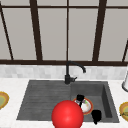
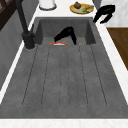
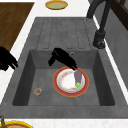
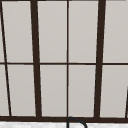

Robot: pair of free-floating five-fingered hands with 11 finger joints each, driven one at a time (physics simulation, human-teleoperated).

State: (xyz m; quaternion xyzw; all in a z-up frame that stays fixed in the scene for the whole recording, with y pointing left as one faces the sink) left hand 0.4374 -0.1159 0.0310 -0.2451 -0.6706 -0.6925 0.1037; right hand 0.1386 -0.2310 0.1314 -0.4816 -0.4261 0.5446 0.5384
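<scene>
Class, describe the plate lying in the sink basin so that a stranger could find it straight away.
Start at the dark grey sink below the window. In its deep basin lies a plate, white inside, under a black hand. Its red-orange rim and food scraps distinguish it from the yellow plates on the counter.

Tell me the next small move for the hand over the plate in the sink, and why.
Probably lower the left hand slightly and curl its fingertips onto the plate rim. They point down at that red rim, uncurled, and the grey vegetable lies just beyond them, so the move should stay short.
</scene>
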